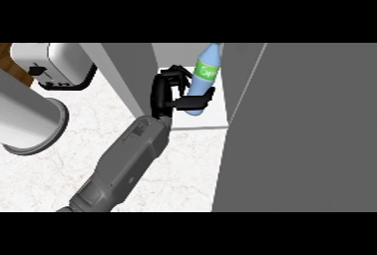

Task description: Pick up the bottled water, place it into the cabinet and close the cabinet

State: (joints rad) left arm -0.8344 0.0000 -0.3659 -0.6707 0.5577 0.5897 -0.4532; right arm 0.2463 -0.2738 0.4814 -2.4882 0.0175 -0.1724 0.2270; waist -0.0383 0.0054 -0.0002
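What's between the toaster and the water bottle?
In the head view, the cabinet's grey side wall and the left hand lie between the toaster and the bottled water.

Bottle point(209, 69) tilted inside cabinet point(117, 69), left hand point(165, 94) at its left side. Door point(294, 139) right. Toaster point(52, 64) far left on counter point(184, 164), pot point(29, 117) before it.

Pale marble counter point(81, 144), evenly lit.
A white toaster point(63, 64) sits upper left, and a grey pot point(29, 119) is at the left edge.
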